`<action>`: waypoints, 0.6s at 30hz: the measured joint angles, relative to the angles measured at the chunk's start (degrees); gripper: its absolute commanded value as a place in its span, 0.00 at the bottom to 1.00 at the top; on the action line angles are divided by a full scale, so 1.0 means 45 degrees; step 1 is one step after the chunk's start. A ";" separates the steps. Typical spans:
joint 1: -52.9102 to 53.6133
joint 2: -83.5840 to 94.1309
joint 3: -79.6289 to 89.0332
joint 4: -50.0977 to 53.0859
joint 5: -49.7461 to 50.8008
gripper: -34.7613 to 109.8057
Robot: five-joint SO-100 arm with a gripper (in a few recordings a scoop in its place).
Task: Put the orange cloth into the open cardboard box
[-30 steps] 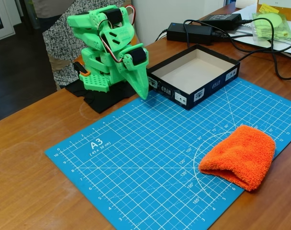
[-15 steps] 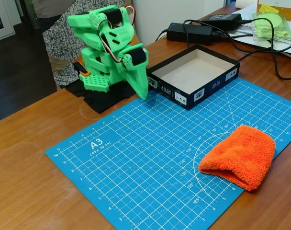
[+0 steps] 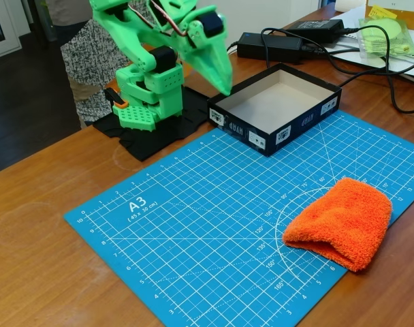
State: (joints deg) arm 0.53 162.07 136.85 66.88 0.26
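Fixed view: approach step, my gripper [image 3: 224, 85] empty, jaws seemingly narrow, beside the open cardboard box [image 3: 275, 105].
Next: reach near-right to the orange cloth [image 3: 340, 221], opening wide.

the green plastic robot arm [image 3: 159, 61] is cut off by the top edge. its gripper [image 3: 224, 85] blurs, jaws unreadable. small white labels [image 3: 283, 134] on the black-walled cardboard box [image 3: 275, 109] are illegible.

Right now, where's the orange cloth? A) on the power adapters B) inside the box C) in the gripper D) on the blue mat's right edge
D: the orange cloth lies on the blue mat at its right edge, apart from the open cardboard box and the gripper.
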 measured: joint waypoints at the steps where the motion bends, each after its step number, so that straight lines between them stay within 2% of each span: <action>1: 0.0000 -0.0781 -0.0586 0.0156 0.0156 0.26; 10: 0.0176 -0.7695 -0.5645 0.0586 0.1133 0.27; 18: 0.0039 -1.3867 -0.8398 -0.0391 0.1738 0.27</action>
State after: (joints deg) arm 0.70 99.67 99.05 65.13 8.09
